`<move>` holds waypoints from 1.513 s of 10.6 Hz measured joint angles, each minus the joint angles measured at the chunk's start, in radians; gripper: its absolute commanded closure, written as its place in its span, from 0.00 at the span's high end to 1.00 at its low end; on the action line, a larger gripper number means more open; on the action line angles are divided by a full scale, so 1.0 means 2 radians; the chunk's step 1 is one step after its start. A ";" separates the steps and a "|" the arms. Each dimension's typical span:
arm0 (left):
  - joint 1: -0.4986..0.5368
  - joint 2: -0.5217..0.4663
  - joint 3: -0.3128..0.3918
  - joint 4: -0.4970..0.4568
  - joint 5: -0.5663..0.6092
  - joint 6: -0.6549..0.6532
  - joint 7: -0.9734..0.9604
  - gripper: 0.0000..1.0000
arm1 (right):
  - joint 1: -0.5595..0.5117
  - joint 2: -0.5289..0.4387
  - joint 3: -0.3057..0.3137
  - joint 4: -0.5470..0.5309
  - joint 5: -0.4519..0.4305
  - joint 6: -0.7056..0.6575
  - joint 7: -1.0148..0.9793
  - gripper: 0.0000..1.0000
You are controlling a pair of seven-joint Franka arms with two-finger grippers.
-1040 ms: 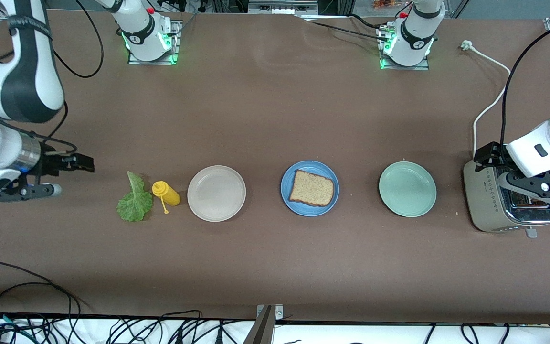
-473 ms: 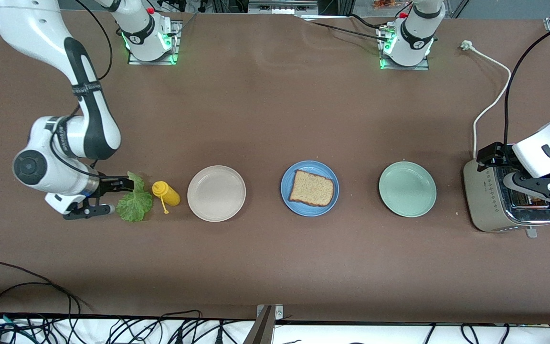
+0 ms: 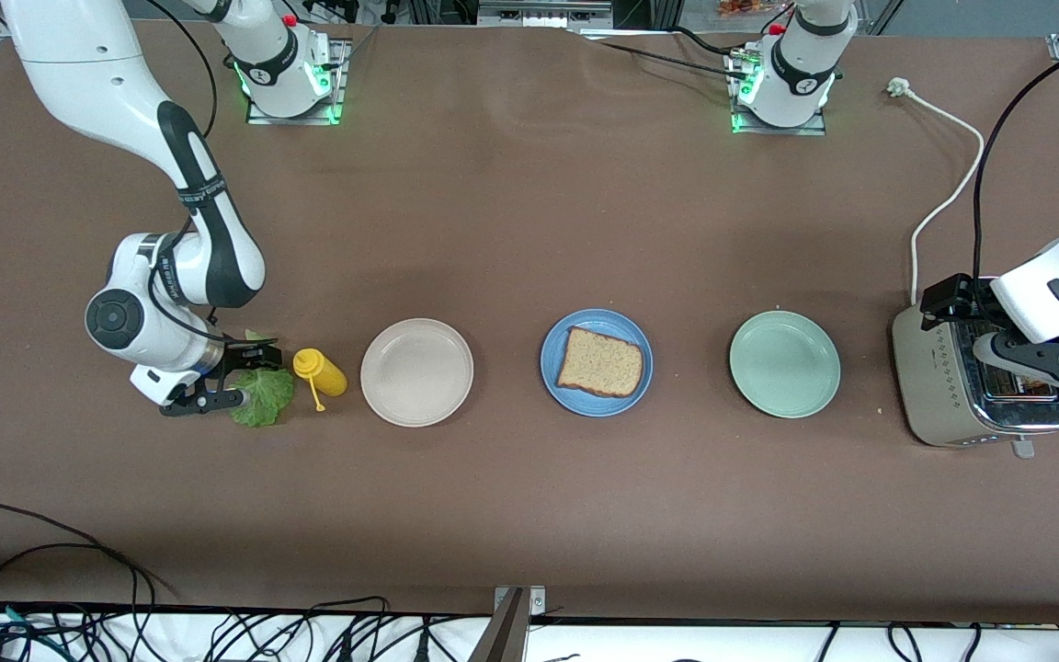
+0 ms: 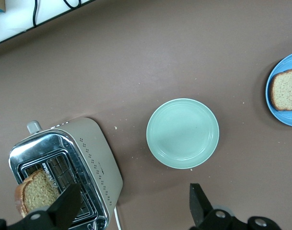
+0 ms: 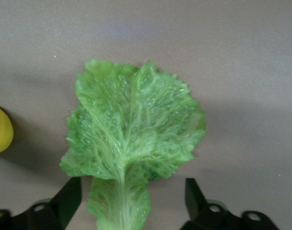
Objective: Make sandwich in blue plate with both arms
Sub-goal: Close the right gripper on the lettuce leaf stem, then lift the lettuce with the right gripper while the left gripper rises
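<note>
A green lettuce leaf [image 3: 267, 395] [image 5: 131, 134] lies on the table beside a yellow bottle. My right gripper [image 3: 240, 375] [image 5: 132, 201] is low over it and open, with the leaf's pale stem between the fingers. One brown bread slice [image 3: 600, 362] [image 4: 286, 90] lies on the blue plate [image 3: 548, 364] [image 4: 282, 118] mid-table. Another bread slice [image 4: 33, 191] stands in the toaster [image 3: 939, 386] [image 4: 95, 158]. My left gripper [image 3: 998, 338] [image 4: 131, 208] hangs open over the toaster, one finger above the slot, holding nothing.
A yellow mustard bottle [image 3: 320, 372] [image 5: 1, 129] lies between the lettuce and a beige plate [image 3: 416, 371]. A pale green plate [image 3: 784, 364] [image 4: 183, 133] sits between the blue plate and the toaster. The toaster's white cord [image 3: 939, 207] runs toward the left arm's base.
My right arm has swung in from the table's end and come down over the lettuce, so the stem now lies between its fingers. The left gripper has barely shifted above the toaster.
</note>
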 measured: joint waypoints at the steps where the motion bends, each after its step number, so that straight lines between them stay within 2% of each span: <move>1: 0.000 0.000 0.000 0.000 0.000 0.000 0.000 1.00 | 0.000 0.002 0.001 -0.001 0.000 0.003 -0.003 0.36; 2: 0.000 0.000 0.000 0.000 -0.001 0.000 0.000 1.00 | 0.000 0.003 0.002 -0.001 0.000 0.004 -0.007 0.15; 3: 0.000 0.000 0.000 0.000 -0.001 0.000 0.000 1.00 | 0.000 0.003 0.002 -0.001 0.000 0.004 -0.011 0.00; 8: 0.000 0.000 -0.002 0.000 -0.001 -0.014 0.000 1.00 | 0.000 -0.005 0.004 0.001 0.000 0.003 -0.015 0.00; 12: -0.009 -0.004 -0.008 0.001 -0.005 -0.014 0.000 1.00 | 0.001 -0.056 0.017 0.002 0.000 -0.046 -0.015 0.00; 13: -0.022 -0.012 0.005 0.000 -0.013 -0.017 0.000 1.00 | 0.001 -0.075 0.019 0.002 0.000 -0.067 -0.015 0.00; 14: -0.051 -0.027 0.039 -0.004 -0.030 -0.020 0.000 1.00 | 0.001 -0.092 0.021 0.002 0.000 -0.085 -0.015 0.00; 16: -0.121 -0.066 0.131 -0.034 -0.077 -0.023 -0.001 1.00 | 0.001 -0.120 0.027 0.002 0.000 -0.119 -0.015 0.00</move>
